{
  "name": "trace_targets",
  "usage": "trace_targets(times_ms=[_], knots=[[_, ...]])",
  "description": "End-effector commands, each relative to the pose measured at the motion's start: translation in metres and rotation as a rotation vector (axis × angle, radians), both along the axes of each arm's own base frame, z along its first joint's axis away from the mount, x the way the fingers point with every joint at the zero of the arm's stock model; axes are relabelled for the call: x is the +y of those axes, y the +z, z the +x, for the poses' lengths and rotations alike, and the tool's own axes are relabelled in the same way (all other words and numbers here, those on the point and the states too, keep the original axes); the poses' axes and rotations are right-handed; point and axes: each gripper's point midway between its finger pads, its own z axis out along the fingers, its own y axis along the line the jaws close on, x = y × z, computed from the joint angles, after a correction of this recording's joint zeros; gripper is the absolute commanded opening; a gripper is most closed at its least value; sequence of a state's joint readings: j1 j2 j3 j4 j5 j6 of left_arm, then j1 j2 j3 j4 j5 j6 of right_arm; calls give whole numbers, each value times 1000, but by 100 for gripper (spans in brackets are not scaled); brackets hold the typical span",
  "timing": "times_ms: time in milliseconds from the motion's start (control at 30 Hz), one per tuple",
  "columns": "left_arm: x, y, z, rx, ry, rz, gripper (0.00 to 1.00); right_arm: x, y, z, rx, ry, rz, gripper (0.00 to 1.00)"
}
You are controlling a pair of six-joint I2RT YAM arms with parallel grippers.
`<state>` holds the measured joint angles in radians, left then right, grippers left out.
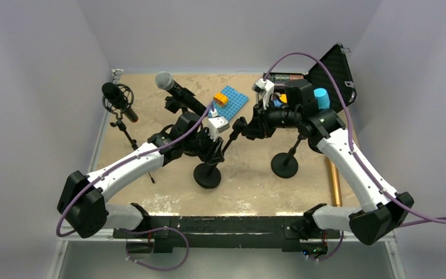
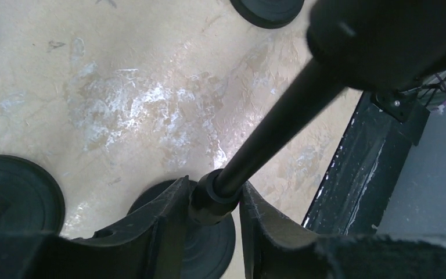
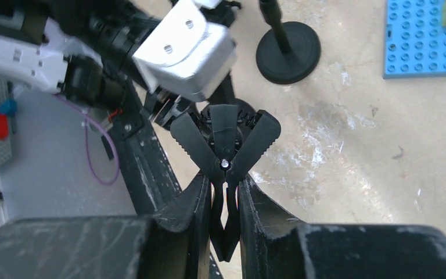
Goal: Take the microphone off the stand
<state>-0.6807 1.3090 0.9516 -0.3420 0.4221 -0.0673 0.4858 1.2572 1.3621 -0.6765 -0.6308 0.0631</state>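
A handheld microphone (image 1: 177, 91) with a silver grille and black body lies tilted at the back centre-left; its lower end is hidden behind my left wrist. A black stand (image 1: 207, 176) with a round base stands mid-table, its pole leaning up to a spring clip (image 1: 239, 124). My left gripper (image 1: 212, 152) is partly open around the stand's pole just above the base collar (image 2: 212, 200). My right gripper (image 1: 250, 129) is shut on the clip's handles (image 3: 226, 192), and the clip's serrated ends (image 3: 264, 133) are spread open with no microphone between them.
A studio microphone on a tripod (image 1: 116, 99) stands at the back left. A second round stand base (image 1: 284, 165) sits under my right arm. A blue studded plate (image 1: 232, 104), an open black case (image 1: 334, 70) and a brass rod (image 1: 335, 183) lie behind and to the right.
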Motion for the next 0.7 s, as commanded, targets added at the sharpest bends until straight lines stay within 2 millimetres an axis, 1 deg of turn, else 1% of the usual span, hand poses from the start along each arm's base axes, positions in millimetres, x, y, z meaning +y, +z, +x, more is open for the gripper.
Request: trace_targets(times_ms=[0,67,133,200,267,333,400,533,667], knots=[[-11,28,5,8,-6,-92,50,6,34,-28,-173,219,47,0],[-11,31,-2,-11,-65,-94,57,5,38,-36,-329,313,57,0],[-13,34,-13,-11,-151,-104,59,4,40,-48,-486,424,70,0],[-16,41,-28,-68,-307,-164,60,1,36,-60,-613,528,53,0],[-20,46,-41,-164,-441,-228,61,-3,29,-66,-714,603,24,0],[-24,48,-38,-274,-506,-247,65,-6,23,-72,-787,670,-7,0],[-28,44,-33,-334,-571,-230,64,-8,18,-75,-848,728,-41,0],[-34,33,-29,-304,-656,-198,59,-6,16,-75,-900,772,-70,0],[-38,20,-25,-345,-684,-183,53,-4,20,-72,-892,762,-71,0]])
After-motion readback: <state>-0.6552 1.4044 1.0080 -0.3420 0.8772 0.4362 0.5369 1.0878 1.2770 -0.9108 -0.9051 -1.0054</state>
